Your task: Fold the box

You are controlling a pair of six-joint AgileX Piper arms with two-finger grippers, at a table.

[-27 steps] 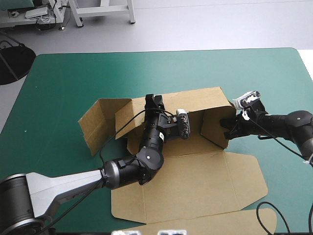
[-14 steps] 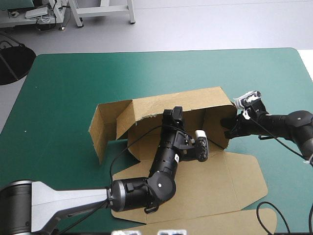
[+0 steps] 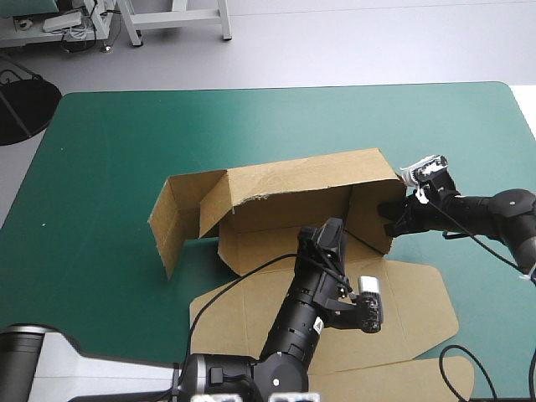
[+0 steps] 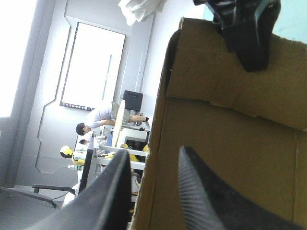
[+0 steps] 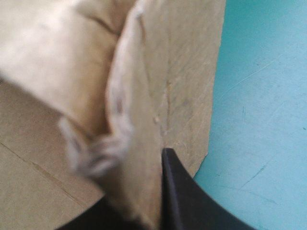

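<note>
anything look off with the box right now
On the box, the left end wall splays outward, untucked, and the back wall's fold looks ragged near that end. The right claw pinches the right wall.

The teal-green table (image 3: 109,151) lay bare along its far side and left end, wide room for any approach. In the middle the box (image 3: 293,180) barred the way: far wall upright, a flap jutting at the left, the right wall pinched by the right gripper (image 3: 392,219), which closed that end. The near side stood open over the flat lid, but the left gripper (image 3: 329,231) and its arm filled it, fingers (image 4: 112,191) seemingly apart, a wall's edge just ahead.
</note>
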